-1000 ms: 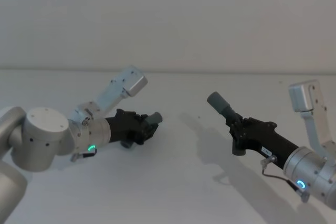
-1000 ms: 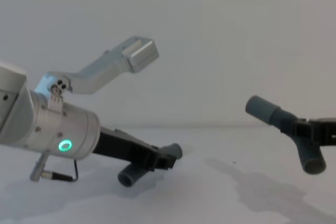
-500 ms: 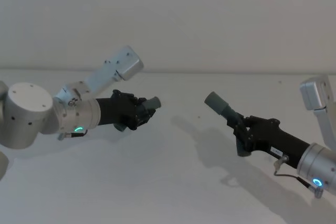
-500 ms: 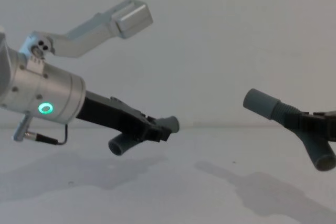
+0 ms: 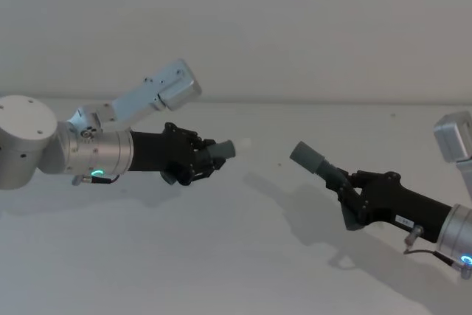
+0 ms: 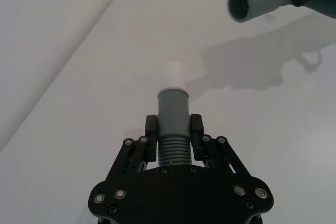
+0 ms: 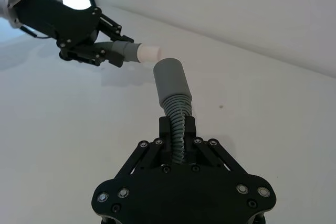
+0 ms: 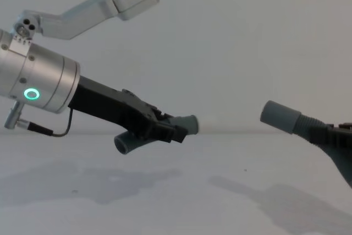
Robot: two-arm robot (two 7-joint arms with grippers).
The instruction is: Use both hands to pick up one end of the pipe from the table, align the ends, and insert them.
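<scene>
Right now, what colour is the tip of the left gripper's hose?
White tip beyond a grey cuff; right wrist view shows it best.

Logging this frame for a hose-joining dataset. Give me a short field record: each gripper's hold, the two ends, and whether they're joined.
left gripper: jaws shut on the short hose piece, held above the table
right gripper: jaws shut on the longer hose piece, also off the surface
ends: white tip faces the wide cuff, with a gap between them
alignment: cuff opening sits off the tip's axis
joined: no
</scene>
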